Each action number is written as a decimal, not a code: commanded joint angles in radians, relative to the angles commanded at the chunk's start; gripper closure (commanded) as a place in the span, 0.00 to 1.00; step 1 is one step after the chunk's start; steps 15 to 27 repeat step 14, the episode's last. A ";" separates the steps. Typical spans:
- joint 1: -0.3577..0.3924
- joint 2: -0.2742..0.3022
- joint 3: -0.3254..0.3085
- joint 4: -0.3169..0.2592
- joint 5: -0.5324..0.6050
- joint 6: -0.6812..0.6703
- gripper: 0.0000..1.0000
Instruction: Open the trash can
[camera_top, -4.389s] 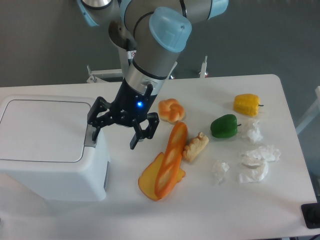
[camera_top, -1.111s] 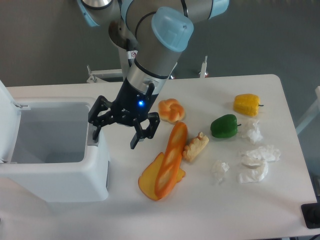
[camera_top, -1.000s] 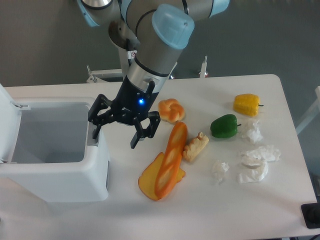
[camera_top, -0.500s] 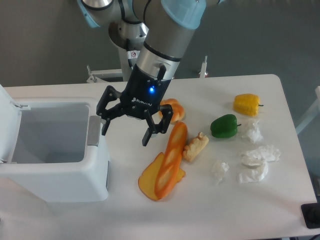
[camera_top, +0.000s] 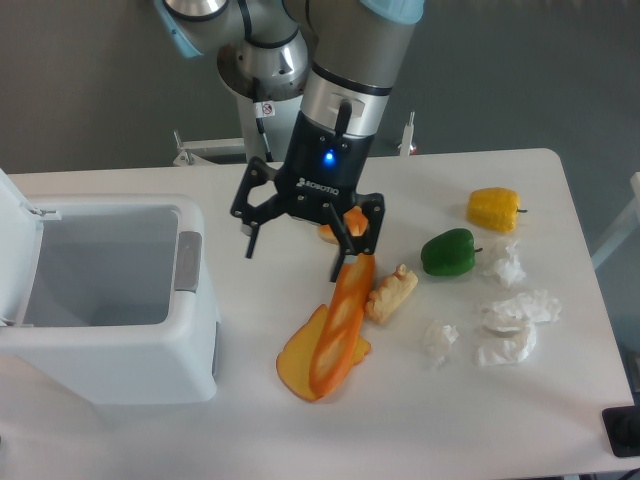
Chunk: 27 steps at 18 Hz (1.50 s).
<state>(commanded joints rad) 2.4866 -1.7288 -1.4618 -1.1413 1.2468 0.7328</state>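
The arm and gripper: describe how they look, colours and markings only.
The arm is silver-grey metal tubing with light blue plastic joint caps. Its wrist ends in a black section carrying white lettering and a glowing blue light. The gripper is black, with two jointed linkage fingers.

Bright even overhead light, soft faint shadows, sharp focus, mild glare on white table

The trash can, a large white boxy bin with rounded corners, stands upright well left of the pincer. Its lid is swung up at the far left; its grey push-button faces the pincer.
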 joint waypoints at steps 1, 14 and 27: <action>-0.003 -0.002 -0.002 0.000 0.031 0.025 0.00; -0.011 0.008 -0.045 0.000 0.180 0.235 0.00; -0.011 0.008 -0.045 0.000 0.180 0.235 0.00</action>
